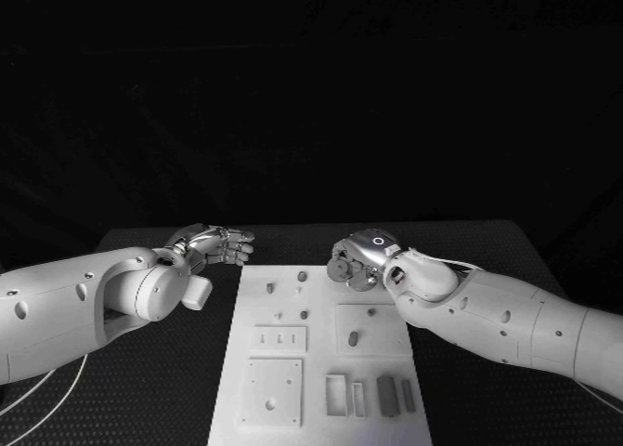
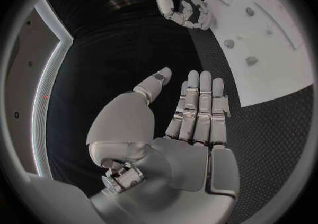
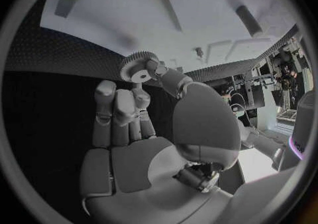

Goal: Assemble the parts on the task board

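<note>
1. The right hand (image 3: 142, 144) pinches a small gear (image 3: 139, 68) between thumb and fingertip, poised above the far end of the task board (image 1: 325, 372).
2. The left hand (image 1: 217, 246) hovers empty, fingers apart, just off the board's far left corner.
3. The light pinch could let the gear tilt or drop before it meets a peg (image 1: 302, 276).

Head camera above, wrist cameras close behind hands; shared task board (image 1: 325, 362)
</note>
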Tool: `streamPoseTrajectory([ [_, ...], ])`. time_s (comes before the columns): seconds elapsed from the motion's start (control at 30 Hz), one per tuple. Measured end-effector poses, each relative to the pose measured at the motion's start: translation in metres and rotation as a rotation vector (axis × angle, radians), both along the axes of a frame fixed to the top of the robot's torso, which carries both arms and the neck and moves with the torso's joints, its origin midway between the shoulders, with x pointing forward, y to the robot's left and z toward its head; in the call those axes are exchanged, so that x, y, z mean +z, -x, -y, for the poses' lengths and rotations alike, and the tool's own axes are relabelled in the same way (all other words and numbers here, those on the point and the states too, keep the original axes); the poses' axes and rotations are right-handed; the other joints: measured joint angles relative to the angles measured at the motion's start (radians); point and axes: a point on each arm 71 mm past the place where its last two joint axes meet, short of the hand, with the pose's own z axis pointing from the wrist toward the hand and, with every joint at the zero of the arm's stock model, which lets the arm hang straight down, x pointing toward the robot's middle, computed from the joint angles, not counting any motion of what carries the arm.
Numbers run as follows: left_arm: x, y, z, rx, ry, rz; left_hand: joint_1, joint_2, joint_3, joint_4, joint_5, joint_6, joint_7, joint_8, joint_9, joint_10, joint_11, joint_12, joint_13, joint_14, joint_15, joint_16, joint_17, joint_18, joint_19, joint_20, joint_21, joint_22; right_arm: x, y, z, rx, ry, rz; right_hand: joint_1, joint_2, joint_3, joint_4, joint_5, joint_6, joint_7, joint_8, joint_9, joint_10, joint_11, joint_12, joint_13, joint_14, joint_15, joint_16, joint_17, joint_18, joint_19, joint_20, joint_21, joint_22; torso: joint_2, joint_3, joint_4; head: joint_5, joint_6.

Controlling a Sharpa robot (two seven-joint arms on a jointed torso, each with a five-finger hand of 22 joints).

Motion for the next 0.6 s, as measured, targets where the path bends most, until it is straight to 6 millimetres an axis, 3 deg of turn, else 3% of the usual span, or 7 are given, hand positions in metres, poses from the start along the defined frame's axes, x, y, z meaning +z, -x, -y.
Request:
streamPoseTrajectory([
  [0.37, 0.000, 0.000, 0.001, -0.001, 0.000, 0.001, 0.000, 0.000, 0.000, 0.000, 0.000, 0.000, 0.000, 0.000, 0.000, 0.000, 0.000, 0.000, 0.000, 0.000, 0.000, 0.000, 0.000, 0.000, 0.000, 0.000, 0.000, 0.000, 0.004, 0.010, -0.038, 0.058, -0.002, 0.034, 0.000, -0.008, 0.007, 0.012, -0.004, 0.006, -0.005, -0.004, 0.000, 0.003, -0.003, 0.000, -0.003, 0.000, 0.000, 0.000, -0.004, 0.001, 0.001, 0.002, 0.000, -0.001, 0.000, -0.0012, 0.0016, 0.009, 0.002],
  [0.6, 0.001, -0.001, 0.004, -0.005, 0.001, 0.004, 0.000, 0.000, 0.000, 0.000, 0.000, 0.000, 0.000, 0.000, 0.000, 0.000, 0.000, 0.000, 0.001, 0.000, 0.000, 0.000, 0.000, 0.000, 0.000, 0.000, 0.000, 0.000, -0.005, 0.013, -0.060, 0.089, 0.017, 0.030, -0.001, -0.009, 0.008, 0.019, -0.004, 0.007, -0.006, -0.008, 0.000, 0.004, -0.003, 0.000, -0.003, 0.000, 0.000, -0.005, -0.004, 0.001, 0.001, 0.002, 0.000, -0.002, 0.001, -0.0019, 0.0023, 0.012, 0.005],
])
